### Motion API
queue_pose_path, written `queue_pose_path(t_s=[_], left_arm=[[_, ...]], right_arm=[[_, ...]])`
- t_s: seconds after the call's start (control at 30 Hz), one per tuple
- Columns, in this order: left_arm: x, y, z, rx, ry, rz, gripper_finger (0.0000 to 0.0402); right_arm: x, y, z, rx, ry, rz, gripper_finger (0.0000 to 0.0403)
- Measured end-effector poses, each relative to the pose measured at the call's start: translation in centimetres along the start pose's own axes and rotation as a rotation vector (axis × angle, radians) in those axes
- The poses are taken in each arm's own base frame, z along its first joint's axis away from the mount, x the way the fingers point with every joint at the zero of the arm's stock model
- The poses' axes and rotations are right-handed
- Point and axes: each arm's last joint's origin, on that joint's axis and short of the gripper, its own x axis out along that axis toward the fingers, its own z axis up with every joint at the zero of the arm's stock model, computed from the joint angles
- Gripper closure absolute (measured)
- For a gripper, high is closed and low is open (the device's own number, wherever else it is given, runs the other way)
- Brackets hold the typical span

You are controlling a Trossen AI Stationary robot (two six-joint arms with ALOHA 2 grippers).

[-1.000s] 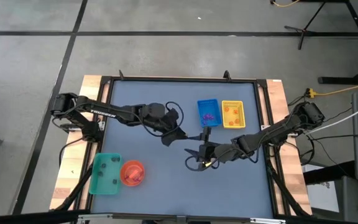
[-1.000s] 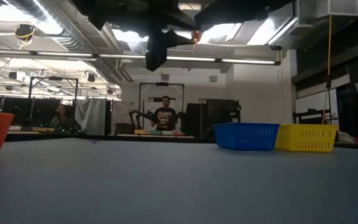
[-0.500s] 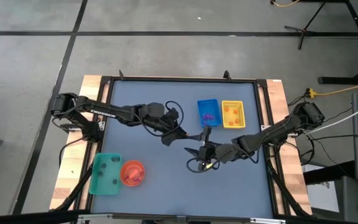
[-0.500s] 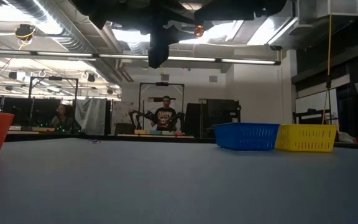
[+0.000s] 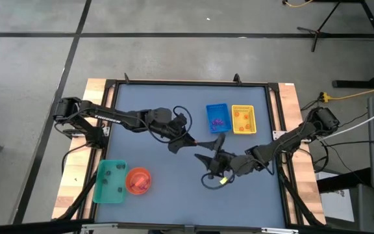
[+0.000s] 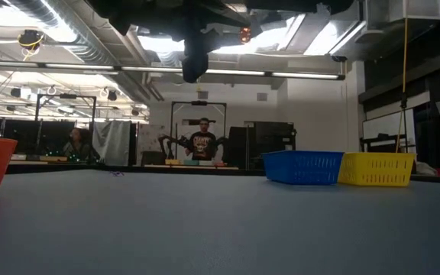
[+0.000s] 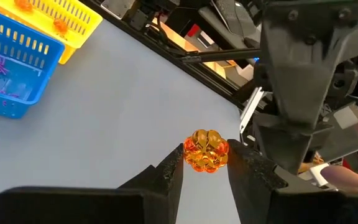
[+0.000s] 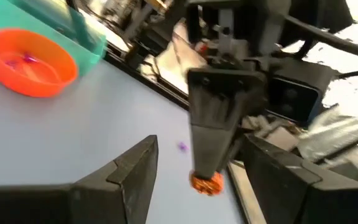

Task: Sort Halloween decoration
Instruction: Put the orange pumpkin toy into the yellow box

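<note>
Three trays sat on the tabletop (image 5: 174, 188): blue (image 5: 217, 117) and yellow (image 5: 243, 119) side by side at the far right, green (image 5: 110, 181) near left beside one orange bowl (image 5: 138, 180). One orange pumpkin piece (image 7: 206, 150) was clamped in the left pincer (image 7: 206, 163), held above mid-table. The right pincer (image 8: 197, 165) stood apart, holding nothing, facing it. Open surface lay across the near middle.

Dark jointed arms (image 5: 119, 118) — black cables

lettering on the background person's shirt, pale labels on the arms
</note>
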Motion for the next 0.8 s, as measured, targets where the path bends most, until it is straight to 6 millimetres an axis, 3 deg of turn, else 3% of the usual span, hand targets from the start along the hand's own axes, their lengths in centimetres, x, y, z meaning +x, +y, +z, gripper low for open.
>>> queue_pose_path(t_s=[0.8], left_arm=[[0.3,-1.9,0.0,-0.008,-0.067,-0.097,0.0301]], right_arm=[[0.0,-0.2,-0.1,-0.04,0.036,-0.054,0.0169]])
